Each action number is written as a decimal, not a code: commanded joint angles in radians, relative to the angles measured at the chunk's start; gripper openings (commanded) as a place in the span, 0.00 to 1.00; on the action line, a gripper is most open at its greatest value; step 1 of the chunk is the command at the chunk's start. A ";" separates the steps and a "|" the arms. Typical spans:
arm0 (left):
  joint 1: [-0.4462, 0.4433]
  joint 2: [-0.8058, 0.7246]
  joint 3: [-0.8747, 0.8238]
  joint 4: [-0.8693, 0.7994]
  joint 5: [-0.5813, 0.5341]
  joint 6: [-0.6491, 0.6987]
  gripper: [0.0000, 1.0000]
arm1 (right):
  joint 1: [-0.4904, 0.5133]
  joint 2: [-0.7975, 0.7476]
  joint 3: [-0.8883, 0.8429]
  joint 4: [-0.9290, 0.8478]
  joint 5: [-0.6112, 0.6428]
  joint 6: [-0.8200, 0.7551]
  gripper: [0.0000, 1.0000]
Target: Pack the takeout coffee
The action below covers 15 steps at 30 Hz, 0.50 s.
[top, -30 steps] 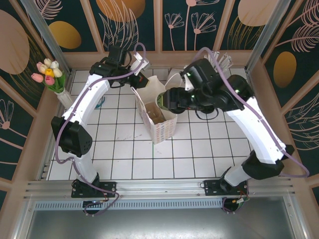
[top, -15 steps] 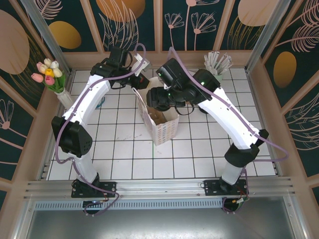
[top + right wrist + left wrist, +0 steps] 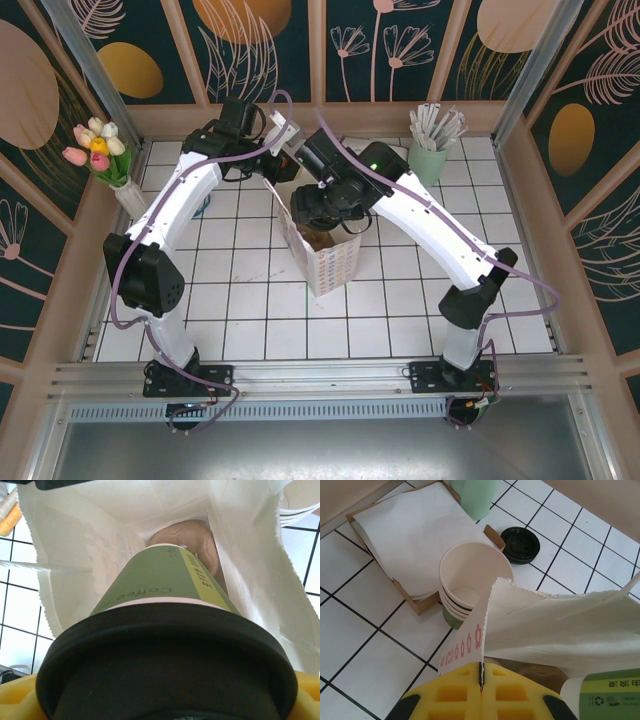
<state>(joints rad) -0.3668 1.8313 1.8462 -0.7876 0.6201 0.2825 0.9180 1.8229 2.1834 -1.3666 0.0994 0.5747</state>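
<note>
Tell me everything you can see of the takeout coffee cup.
The takeout coffee is a green paper cup with a lighter stripe, printed lettering, a pale rim band and a black lid. The right gripper holds it near the lid, its base pointing down into the open white paper bag.

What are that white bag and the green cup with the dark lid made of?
The bag looks like thin matte white paper, with a zigzag-cut top edge and soft creases. The coffee cup seems to be paper too, since its green wall is matte and printed with lettering. Its lid is probably black plastic, smooth and moulded with a rounded rim, though the look alone cannot confirm it.
</note>
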 commanded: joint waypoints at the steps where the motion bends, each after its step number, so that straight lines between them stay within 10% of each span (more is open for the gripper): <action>1: -0.006 -0.038 -0.008 0.020 0.020 0.008 0.00 | -0.004 0.013 -0.019 -0.008 0.022 -0.019 0.60; 15: -0.007 -0.045 -0.022 0.014 0.029 0.031 0.00 | -0.010 0.037 -0.074 -0.008 0.054 -0.031 0.59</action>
<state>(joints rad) -0.3668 1.8202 1.8332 -0.7876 0.6205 0.2943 0.9108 1.8385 2.1174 -1.3670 0.1318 0.5697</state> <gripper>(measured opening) 0.067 0.819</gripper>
